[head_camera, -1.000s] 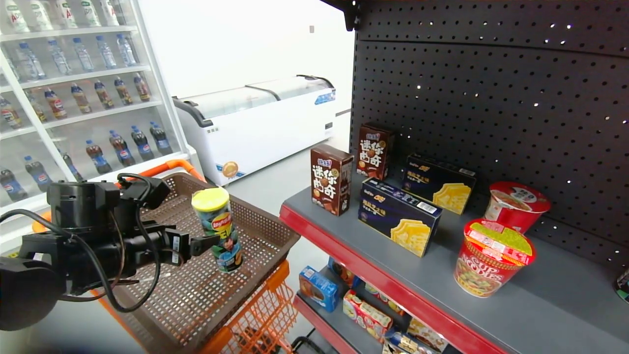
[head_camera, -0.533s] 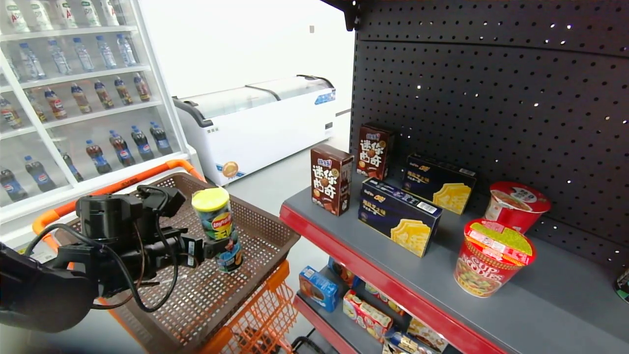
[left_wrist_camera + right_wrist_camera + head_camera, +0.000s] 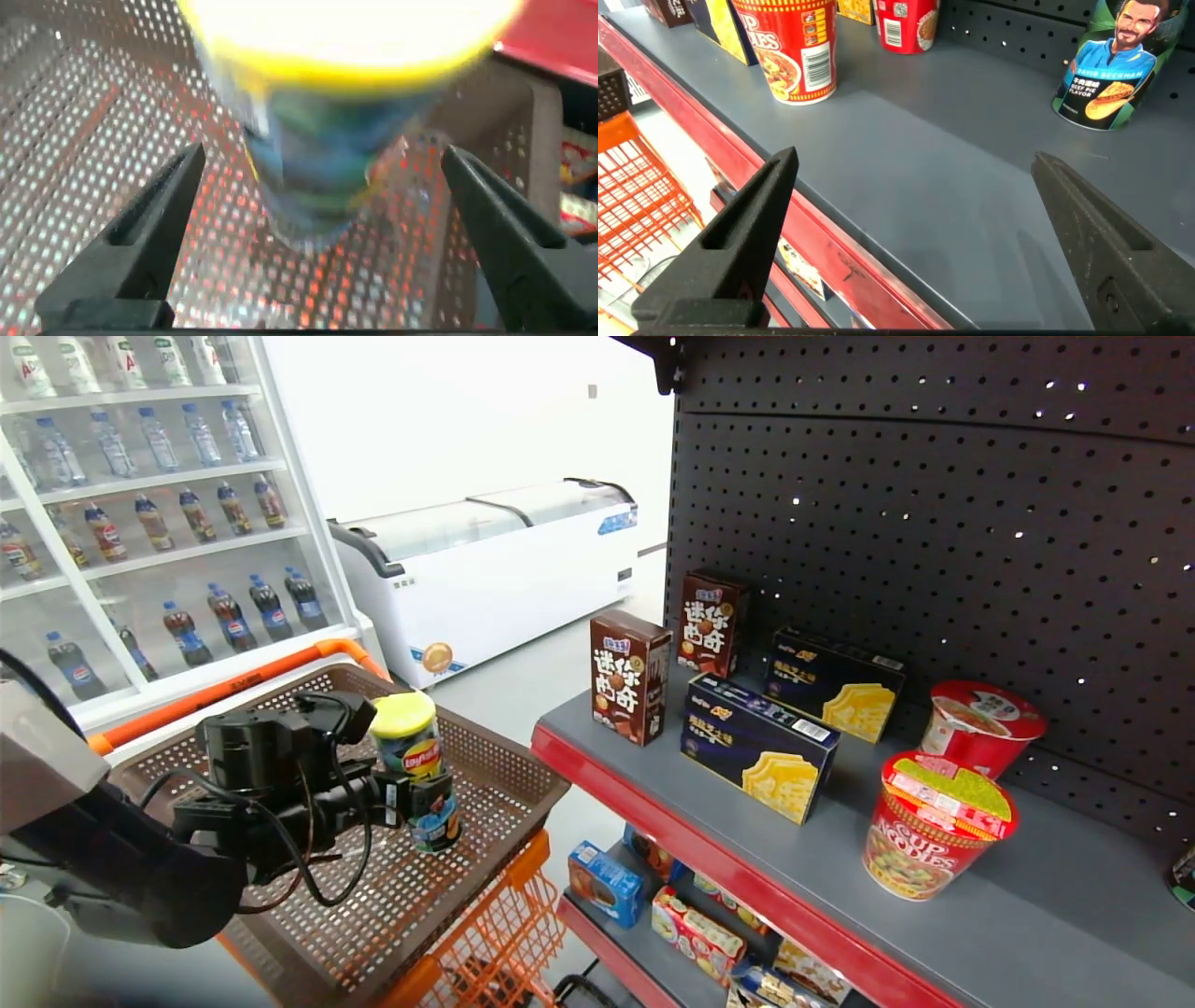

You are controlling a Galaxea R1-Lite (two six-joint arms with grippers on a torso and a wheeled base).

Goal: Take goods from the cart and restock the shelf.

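So the chips can [image 3: 414, 770] with the yellow lid is standing upright on the floor of the brown perforated basket [image 3: 308, 933], which is sitting on top of the orange cart [image 3: 485, 933] just left of the shelf [image 3: 672, 803]. The left gripper [image 3: 425, 793] is coming at it from the left, level with the lower half of the can. In the left wrist view the can [image 3: 322, 187] is sitting right between the two fingers [image 3: 149, 233], and the left gripper [image 3: 322, 159] is spread wide with a gap on both sides, so it's around the can but not touching it. Over on the right, the right gripper [image 3: 915, 163] is hanging just above a bare stretch of the grey shelf [image 3: 906, 243] with its fingers wide apart too, holding nothing. Beyond it a cup noodles tub [image 3: 789, 47] and a second chips can [image 3: 1106, 65] are standing on the shelf, well apart. Further left on the shelf, brown cookie boxes [image 3: 630, 677] are standing beside dark blue boxes [image 3: 758, 745].
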